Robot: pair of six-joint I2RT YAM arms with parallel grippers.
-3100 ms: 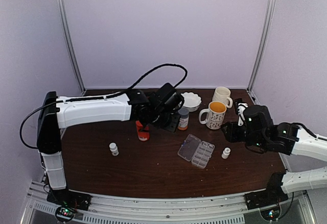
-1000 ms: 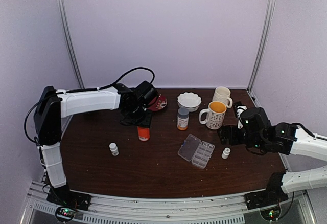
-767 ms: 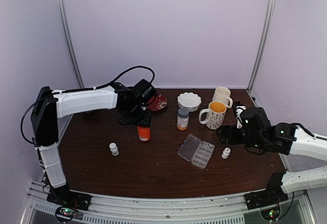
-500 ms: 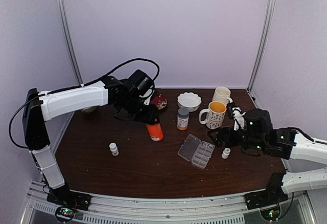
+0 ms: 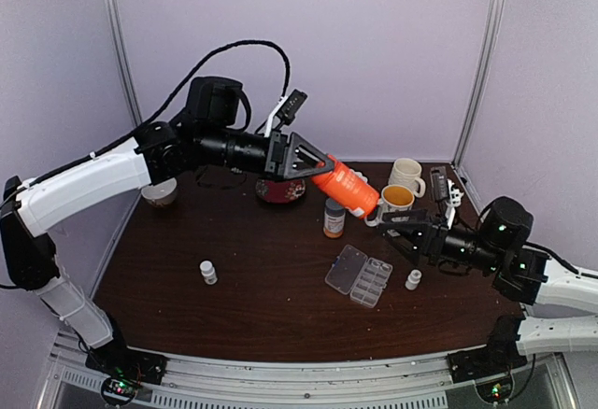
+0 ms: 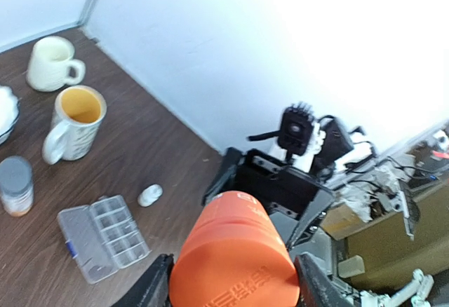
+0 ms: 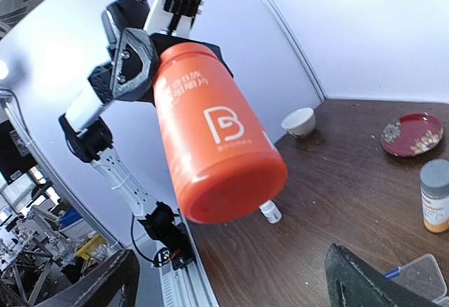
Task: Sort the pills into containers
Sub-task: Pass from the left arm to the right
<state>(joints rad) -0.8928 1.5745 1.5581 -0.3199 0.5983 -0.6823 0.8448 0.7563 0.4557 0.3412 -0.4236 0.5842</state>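
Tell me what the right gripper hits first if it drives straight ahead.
Probably the orange bottle held aloft by the left gripper. In the right wrist view its base sits almost dead ahead of the right gripper, whose jaws are open. Depth is unclear.

Organiser box [image 5: 360, 276] contents too small to tell; orange bottle [image 5: 348, 189] top hidden in left hand [image 5: 320, 167].

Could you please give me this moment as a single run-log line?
left gripper: shut on orange bottle, aloft, tilted | right gripper: open, near bottle's end | organiser box: lid open
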